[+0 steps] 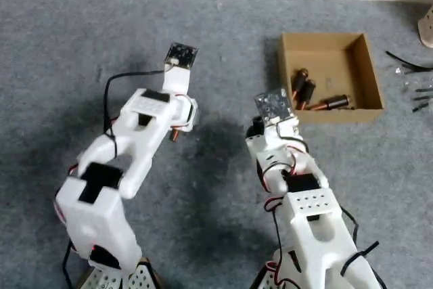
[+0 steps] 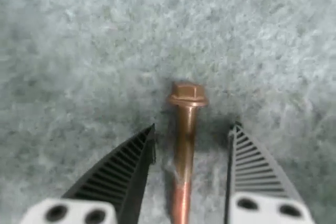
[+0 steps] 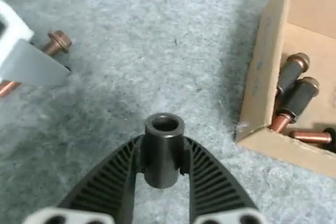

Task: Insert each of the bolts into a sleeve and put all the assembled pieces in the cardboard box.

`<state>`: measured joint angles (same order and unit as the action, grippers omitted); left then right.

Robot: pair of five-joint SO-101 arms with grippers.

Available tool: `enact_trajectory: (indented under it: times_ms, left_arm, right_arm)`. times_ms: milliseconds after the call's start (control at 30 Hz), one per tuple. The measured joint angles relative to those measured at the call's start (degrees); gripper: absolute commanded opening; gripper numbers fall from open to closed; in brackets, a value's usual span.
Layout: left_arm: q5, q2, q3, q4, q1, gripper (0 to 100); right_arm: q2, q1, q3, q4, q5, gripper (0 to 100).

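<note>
Clamping right pincer (image 3: 164, 145): tight on black cylindrical sleeve (image 3: 164, 156).
Left pincer (image 2: 192, 128): fingers apart, copper-coloured hex-head bolt (image 2: 185, 145) between them.
Brown cardboard box (image 3: 262, 77): near right pincer.

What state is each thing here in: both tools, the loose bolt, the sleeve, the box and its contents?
left tool, open, jaws either side of the bolt without touching it
bolt, bare, no sleeve on it
right tool, shut on the sleeve
sleeve, gripped, bore empty
cardboard box, open-topped
assembled pieces, three bolts in sleeves, lying in the box
</note>
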<state>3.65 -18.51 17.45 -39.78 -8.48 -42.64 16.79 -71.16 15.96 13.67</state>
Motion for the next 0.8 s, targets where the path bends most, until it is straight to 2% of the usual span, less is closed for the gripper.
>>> enact_trajectory:
  times_ms: [133, 200, 267, 300, 333, 500, 800]
  left_arm:
    - [-0.2, -7.4, -12.0, -10.2, 0.1, 21]
    - [-0.3, -10.9, -18.4, -16.2, 0.4, 15]
    - [0.0, -14.1, -23.7, -20.7, 0.9, 3]
    - [0.0, -15.3, -25.9, -22.4, 0.9, 0]
    - [-0.1, -16.4, -27.7, -23.6, 0.7, 1]
    - [-0.2, -19.5, -32.5, -26.5, 0.6, 1]
    - [-0.4, -19.6, -33.0, -26.9, 0.6, 1]
  right_arm:
    - [0.0, 0.1, 0.0, -0.2, 0.0, 0.5]
    - [0.0, 0.0, 0.0, -0.2, 0.0, 0.5]
    - [0.0, 0.0, 0.0, -0.2, 0.0, 0.5]
    - [0.0, 0.0, 0.0, -0.2, 0.0, 0.5]
    - [0.0, 0.0, 0.0, -0.2, 0.0, 0.5]
    - [0.0, 0.0, 0.0, -0.2, 0.0, 0.5]
    - [0.0, 0.0, 0.0, -0.2, 0.0, 0.5]
